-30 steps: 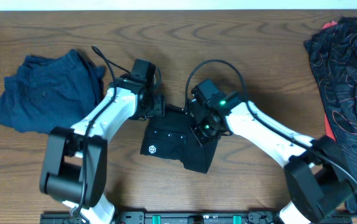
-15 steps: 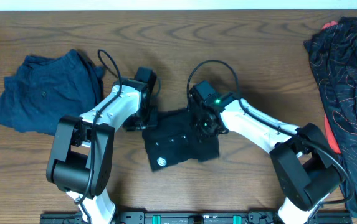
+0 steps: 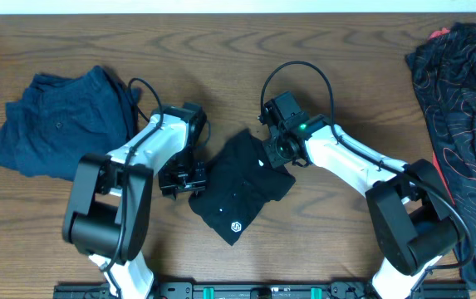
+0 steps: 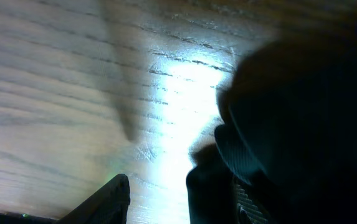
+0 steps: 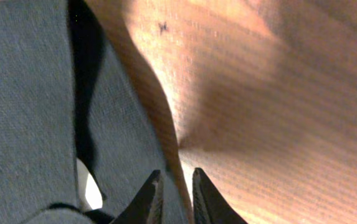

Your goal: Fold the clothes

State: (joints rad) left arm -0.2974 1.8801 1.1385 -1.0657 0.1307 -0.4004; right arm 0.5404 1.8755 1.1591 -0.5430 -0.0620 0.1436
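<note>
Working at a wooden table [image 3: 345, 58], with a blue garment [image 3: 63, 120] at upper left and a red-lined black garment [image 3: 462, 100] at the right edge. Folding a black shirt [image 3: 238, 187], lying bundled and slanted at centre frame. Holding the left claw [image 3: 179, 178] open, just beside the shirt's left edge. Resting the right claw [image 3: 275, 149] at its upper right corner, tips nearly together; pinching no cloth. Risking snagged fabric on lifting away, dragging folds loose.

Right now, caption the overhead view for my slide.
Left pincer and right pincer flank the folded black shirt; a dark blue garment and a red-patterned garment lie at opposite ends.
</note>
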